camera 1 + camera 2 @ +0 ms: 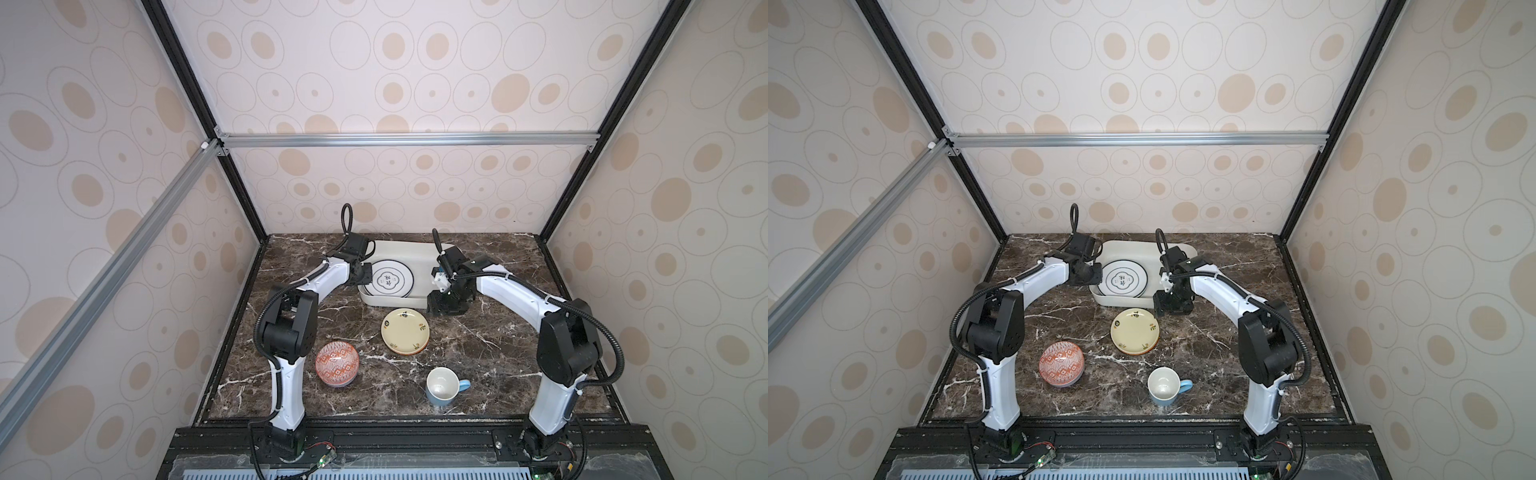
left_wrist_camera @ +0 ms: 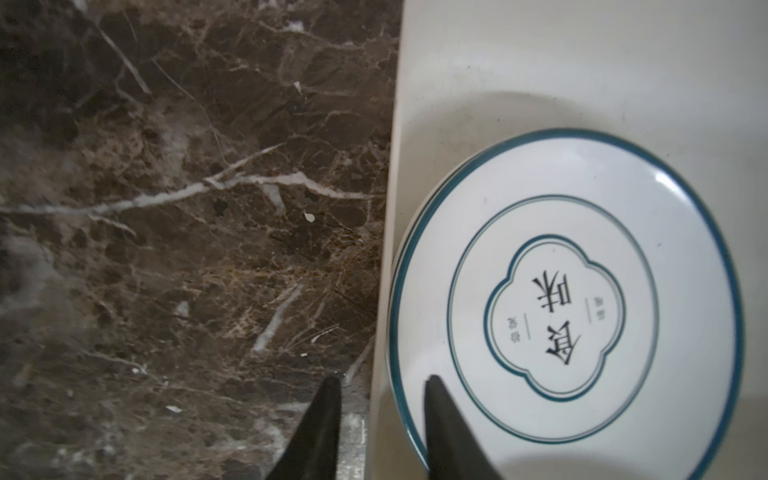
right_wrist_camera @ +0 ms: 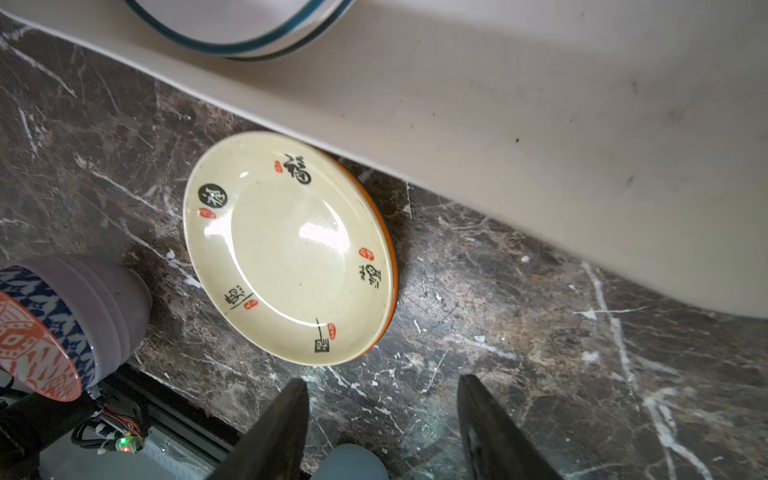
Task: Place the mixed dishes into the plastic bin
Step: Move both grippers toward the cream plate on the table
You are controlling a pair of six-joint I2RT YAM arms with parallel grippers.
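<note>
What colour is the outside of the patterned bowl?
The bowl is lavender outside; the right wrist view shows it best.

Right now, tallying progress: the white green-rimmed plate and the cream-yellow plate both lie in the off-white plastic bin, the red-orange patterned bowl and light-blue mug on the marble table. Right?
Only the white green-rimmed plate lies in the off-white plastic bin; the cream-yellow plate sits on the marble table outside it, as both top views show. The rest holds.
</note>
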